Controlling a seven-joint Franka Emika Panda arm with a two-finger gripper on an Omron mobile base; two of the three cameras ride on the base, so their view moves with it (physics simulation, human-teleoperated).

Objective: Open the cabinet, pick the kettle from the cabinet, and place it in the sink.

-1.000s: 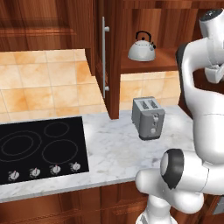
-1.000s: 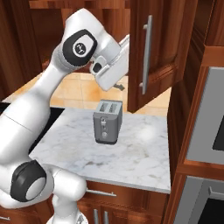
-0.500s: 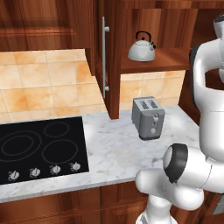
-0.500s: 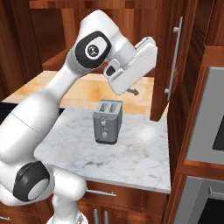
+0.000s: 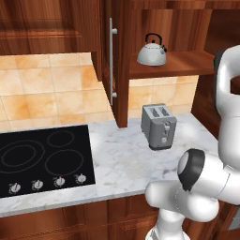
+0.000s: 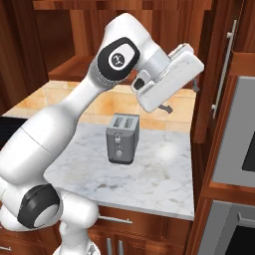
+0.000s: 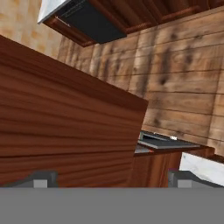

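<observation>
- Claw point(image 7: 111, 178): I am holding it spread wide, grasping nothing, facing wood panelling.
- Kettle point(image 5: 152, 50): sitting upright on the inner shelf of the open cabinet point(image 5: 187, 63), above the toaster point(image 5: 159, 125).
- Relation: I am judging the kettle to be lying off to my hand's left, towards the shelf; spout pointing right in the left base view.
- Sink: I am not seeing it here.

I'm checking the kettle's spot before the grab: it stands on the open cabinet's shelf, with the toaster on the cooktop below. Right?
Not quite. The kettle does stand on the open cabinet shelf, but the left base view shows the toaster on the marble counter, beside the cooktop.
</observation>
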